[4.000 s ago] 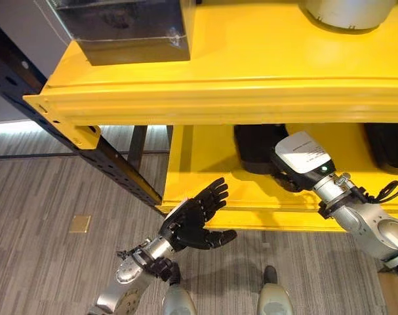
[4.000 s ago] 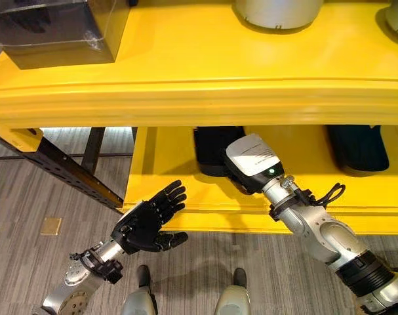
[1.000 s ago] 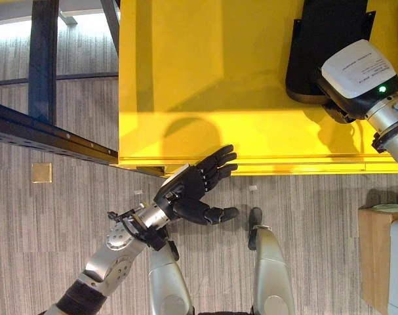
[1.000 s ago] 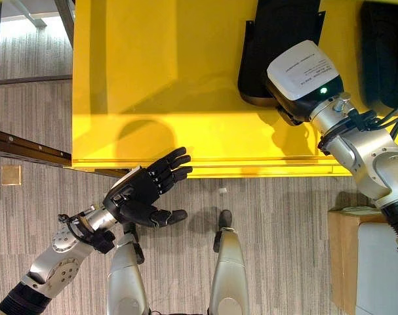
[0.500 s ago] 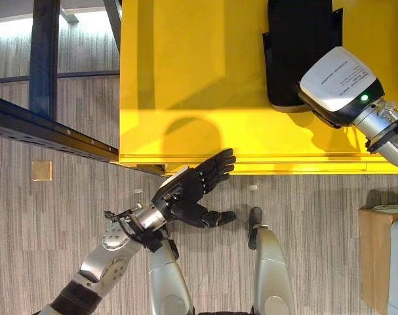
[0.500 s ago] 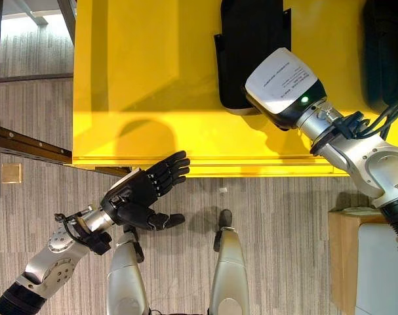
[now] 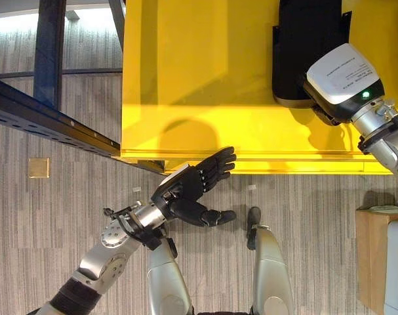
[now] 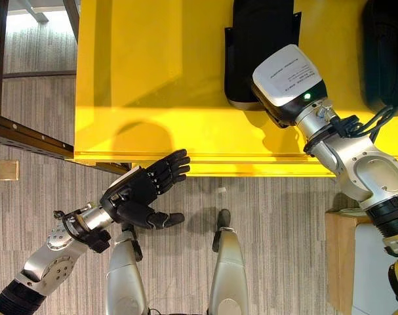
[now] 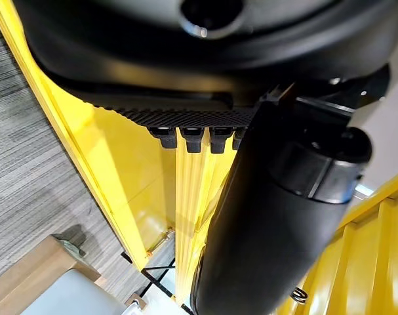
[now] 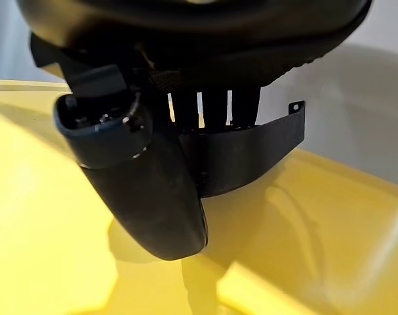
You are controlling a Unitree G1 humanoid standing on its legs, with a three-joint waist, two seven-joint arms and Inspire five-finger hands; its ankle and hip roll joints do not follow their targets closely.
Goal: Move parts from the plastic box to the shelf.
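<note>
A black part (image 8: 258, 49) is seen lying on the yellow shelf (image 8: 153, 85), with the right hand (image 10: 185, 131) at its near edge, the fingers closed on it. A second black part (image 8: 385, 52) lies further right on the shelf. The left hand (image 7: 189, 187) is held apart and empty at the shelf's near lip. A wooden box (image 7: 372, 256) stands on the floor at right. Since half a second ago the part has been shifted slightly right.
</note>
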